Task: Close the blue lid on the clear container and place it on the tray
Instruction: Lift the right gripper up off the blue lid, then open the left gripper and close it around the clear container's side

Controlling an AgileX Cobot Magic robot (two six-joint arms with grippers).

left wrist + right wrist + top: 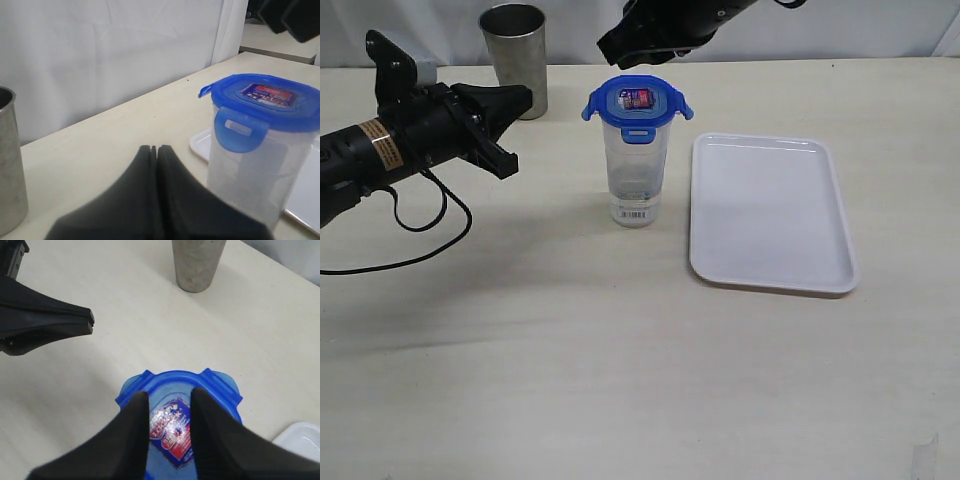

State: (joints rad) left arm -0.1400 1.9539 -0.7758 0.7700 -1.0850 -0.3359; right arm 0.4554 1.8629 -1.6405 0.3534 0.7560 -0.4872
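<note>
Upright just at 9 o'clock of the tray (772, 215), clear container (637, 172) capped by the blue lid (638, 101); directly overhead, right gripper (170, 397), spread apart; left gripper (155, 149) pressed together, farther off toward 9 o'clock.

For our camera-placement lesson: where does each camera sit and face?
Exterior: raised, off the arms, looking down at clear container and tray; both arms show.
Left wrist: low, sideways at the container past the shut left gripper.
Right wrist: overhead, down onto the blue lid past the open right gripper.
All share the lid.
</note>
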